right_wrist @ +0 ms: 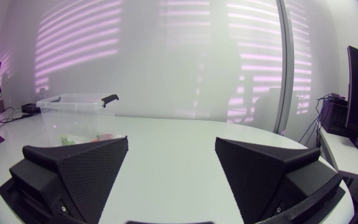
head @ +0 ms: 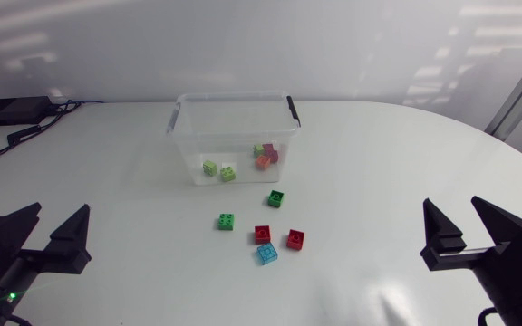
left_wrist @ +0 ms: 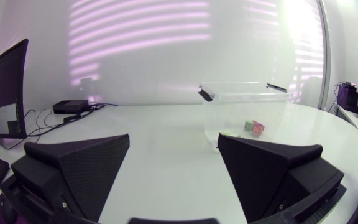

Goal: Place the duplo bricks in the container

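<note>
A clear plastic container [head: 188, 136] with black handles stands at the table's middle back, holding two light green bricks [head: 219, 169], a red one [head: 263, 162] and others. In front of it on the table lie two green bricks [head: 276, 198] [head: 226, 221], two red bricks [head: 262, 234] [head: 295, 238] and a blue brick [head: 267, 254]. My left gripper [head: 51, 237] stands open at the near left, far from the bricks. At the near right my right gripper [head: 466, 228] is open too. The container [left_wrist: 229, 99] shows ahead of the left gripper [left_wrist: 174, 163]; the container [right_wrist: 73, 106] stands ahead and to one side of the right gripper [right_wrist: 171, 163].
A black box [head: 12, 110] with cables sits at the table's far left corner. The table's [head: 379, 154] curved edge runs along the right side.
</note>
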